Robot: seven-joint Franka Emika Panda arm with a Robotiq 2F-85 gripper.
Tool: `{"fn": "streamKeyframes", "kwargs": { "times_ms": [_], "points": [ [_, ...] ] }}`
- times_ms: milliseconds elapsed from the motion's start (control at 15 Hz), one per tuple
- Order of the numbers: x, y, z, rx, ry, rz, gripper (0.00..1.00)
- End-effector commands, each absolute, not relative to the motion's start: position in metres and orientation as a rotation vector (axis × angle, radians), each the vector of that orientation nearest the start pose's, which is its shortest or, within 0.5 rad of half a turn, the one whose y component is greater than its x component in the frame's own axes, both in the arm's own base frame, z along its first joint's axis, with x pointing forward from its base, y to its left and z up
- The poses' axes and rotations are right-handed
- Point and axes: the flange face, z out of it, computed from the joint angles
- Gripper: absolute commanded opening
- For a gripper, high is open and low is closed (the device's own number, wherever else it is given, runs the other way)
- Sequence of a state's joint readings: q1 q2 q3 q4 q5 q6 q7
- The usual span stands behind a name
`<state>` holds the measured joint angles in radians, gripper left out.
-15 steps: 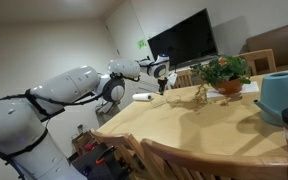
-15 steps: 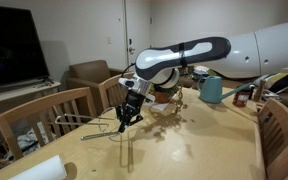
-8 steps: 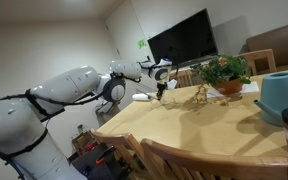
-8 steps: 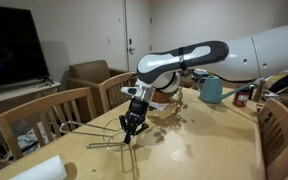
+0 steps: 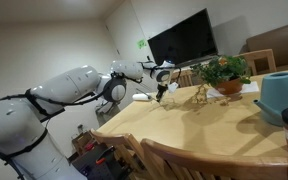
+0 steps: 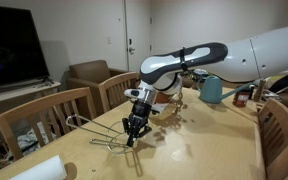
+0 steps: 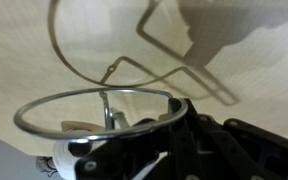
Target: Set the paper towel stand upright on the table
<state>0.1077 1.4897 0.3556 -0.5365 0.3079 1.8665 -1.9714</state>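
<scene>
My hand (image 6: pixel 133 130) is clamped on the stand (image 7: pixel 94 92), its ring base just ahead of my fingers and tilted above the tabletop (image 6: pixel 194 150). I judge the righting is half done. Next I should turn my wrist until the post is vertical, then lower the ring flat.

No lettering, label, brand or number can be read in any view; a small green sign (image 5: pixel 141 43) beside the television (image 5: pixel 182 38) is too blurred to make out.
</scene>
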Motion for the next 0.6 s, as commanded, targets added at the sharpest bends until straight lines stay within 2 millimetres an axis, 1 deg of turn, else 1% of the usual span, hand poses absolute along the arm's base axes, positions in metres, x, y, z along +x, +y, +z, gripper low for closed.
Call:
{"fn": "streamKeyframes", "kwargs": {
  "times_ms": [0,400,467,533],
  "points": [
    [0.75,0.2138,0.0881,-1.431,-2.099,-0.482,0.02],
    [0.7473,0.211,0.0832,-1.478,-2.04,-0.443,0.02],
    [0.7467,0.2107,0.0827,-1.474,-2.041,-0.438,0.31],
    [0.7465,0.2103,0.0821,-1.482,-2.036,-0.43,0.32]
  ]
}}
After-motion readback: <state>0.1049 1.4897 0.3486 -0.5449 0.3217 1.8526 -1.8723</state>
